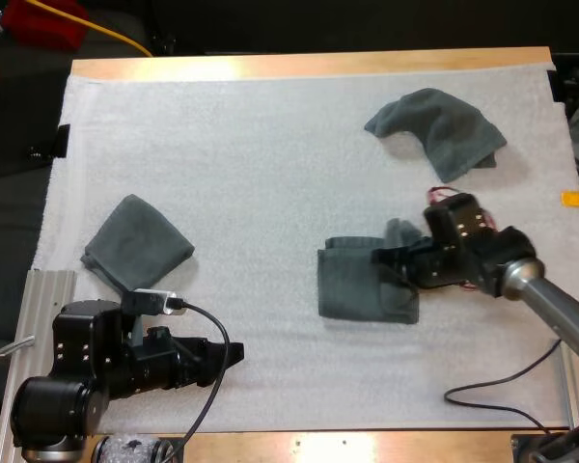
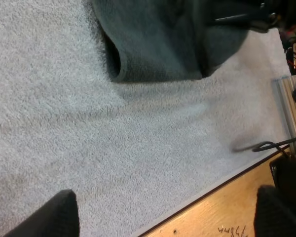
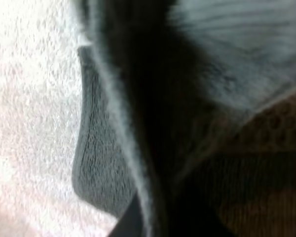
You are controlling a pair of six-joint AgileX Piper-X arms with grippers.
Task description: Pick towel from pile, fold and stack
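A partly folded dark grey-green towel (image 1: 359, 285) lies right of the mat's middle. My right gripper (image 1: 394, 258) is at its right edge, shut on a raised flap of the cloth. In the right wrist view the towel (image 3: 101, 163) hangs close over the mat, with fabric pressed against the fingers. My left gripper (image 1: 234, 355) is held high at the front left, open, its fingers (image 2: 44, 217) wide apart over bare mat; the same towel (image 2: 158, 39) lies ahead of it. A crumpled towel (image 1: 439, 130) sits at the far right. One folded towel (image 1: 135, 243) lies at the left.
The white mat (image 1: 251, 174) covers most of the wooden table (image 1: 299, 66). The table's wooden front edge (image 2: 237, 207) runs close under my left gripper. A black cable (image 1: 492, 400) trails across the mat's front right.
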